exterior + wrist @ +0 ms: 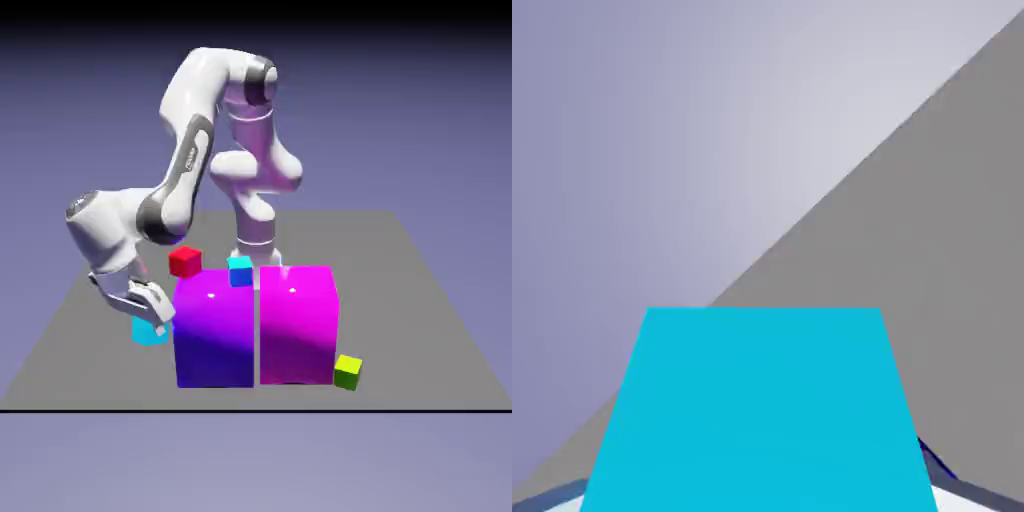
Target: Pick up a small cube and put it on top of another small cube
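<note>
A tiny cyan cube [150, 333] hangs at the exterior view's left, just left of the big purple block, and my gripper [153, 320] is shut on it. In the hand view this cyan cube [762, 410] fills the lower middle and hides the fingertips. The hand is tilted, so the table edge runs diagonally in that view. A second cyan cube [240, 271] sits on top of the big purple block. The lime-green cube [347, 372] rests on the table at the front right corner of the magenta block, far from the gripper.
A big purple block [213, 335] and a big magenta block [298, 325] stand side by side between the gripper and the lime-green cube. A small red cube [185, 262] lies on top of the purple block. The grey table [420, 300] extends to the right.
</note>
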`<state>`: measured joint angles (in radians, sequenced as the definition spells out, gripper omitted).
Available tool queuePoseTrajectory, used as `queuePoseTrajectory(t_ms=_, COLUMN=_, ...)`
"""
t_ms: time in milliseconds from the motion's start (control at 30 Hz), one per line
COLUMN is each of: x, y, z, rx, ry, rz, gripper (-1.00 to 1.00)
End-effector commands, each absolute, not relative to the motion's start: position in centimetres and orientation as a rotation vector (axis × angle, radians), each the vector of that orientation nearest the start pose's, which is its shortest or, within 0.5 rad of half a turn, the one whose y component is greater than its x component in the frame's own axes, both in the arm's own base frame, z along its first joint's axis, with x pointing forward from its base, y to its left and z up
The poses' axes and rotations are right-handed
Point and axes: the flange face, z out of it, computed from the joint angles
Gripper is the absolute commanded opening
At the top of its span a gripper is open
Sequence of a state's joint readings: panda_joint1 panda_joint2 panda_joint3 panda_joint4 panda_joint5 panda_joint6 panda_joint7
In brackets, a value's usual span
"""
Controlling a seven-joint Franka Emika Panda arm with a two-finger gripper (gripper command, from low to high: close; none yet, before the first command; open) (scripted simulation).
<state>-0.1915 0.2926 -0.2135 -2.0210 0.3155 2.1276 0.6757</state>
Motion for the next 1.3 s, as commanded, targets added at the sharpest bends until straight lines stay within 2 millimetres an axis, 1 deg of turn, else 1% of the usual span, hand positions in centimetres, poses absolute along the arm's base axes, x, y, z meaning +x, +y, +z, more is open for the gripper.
queuePoseTrajectory(t_ms=0, x=54.3, y=-20.1, z=30.2, rx=-2.488, ry=1.662, rz=0.267, gripper=-1.0)
queuePoseTrajectory(t_ms=33, x=55.1, y=-18.3, z=30.4, rx=-2.593, ry=1.553, rz=0.258, gripper=-1.0)
queuePoseTrajectory(t_ms=100, x=56.4, y=-13.4, z=30.2, rx=-2.801, ry=1.303, rz=0.265, gripper=-1.0)
queuePoseTrajectory(t_ms=167, x=57.3, y=-8.5, z=30.1, rx=-2.984, ry=1.026, rz=0.269, gripper=-1.0)
queuePoseTrajectory(t_ms=233, x=57.8, y=-3.6, z=29.9, rx=-3.14, ry=0.726, rz=0.268, gripper=-1.0)
queuePoseTrajectory(t_ms=333, x=57.7, y=3.9, z=29.8, rx=-3.315, ry=0.236, rz=0.258, gripper=-1.0)
queuePoseTrajectory(t_ms=433, x=56.8, y=11.3, z=29.7, rx=-3.412, ry=-0.29, rz=0.238, gripper=-1.0)
queuePoseTrajectory(t_ms=533, x=55.1, y=18.5, z=29.7, rx=-3.423, ry=-0.837, rz=0.205, gripper=-1.0)
queuePoseTrajectory(t_ms=700, x=50.5, y=25.8, z=26.1, rx=-3.392, ry=-1.201, rz=0.311, gripper=-1.0)
queuePoseTrajectory(t_ms=800, x=47.4, y=28.1, z=22.8, rx=-3.408, ry=-1.219, rz=0.432, gripper=-1.0)
queuePoseTrajectory(t_ms=833, x=47.0, y=28.4, z=22.5, rx=-3.41, ry=-1.22, rz=0.446, gripper=-1.0)
queuePoseTrajectory(t_ms=867, x=47.0, y=28.4, z=22.5, rx=-3.41, ry=-1.22, rz=0.446, gripper=-1.0)
queuePoseTrajectory(t_ms=1067, x=46.9, y=27.0, z=19.1, rx=-3.425, ry=-1.229, rz=0.478, gripper=-1.0)
queuePoseTrajectory(t_ms=1267, x=46.8, y=26.0, z=16.7, rx=-3.416, ry=-1.227, rz=0.465, gripper=-1.0)
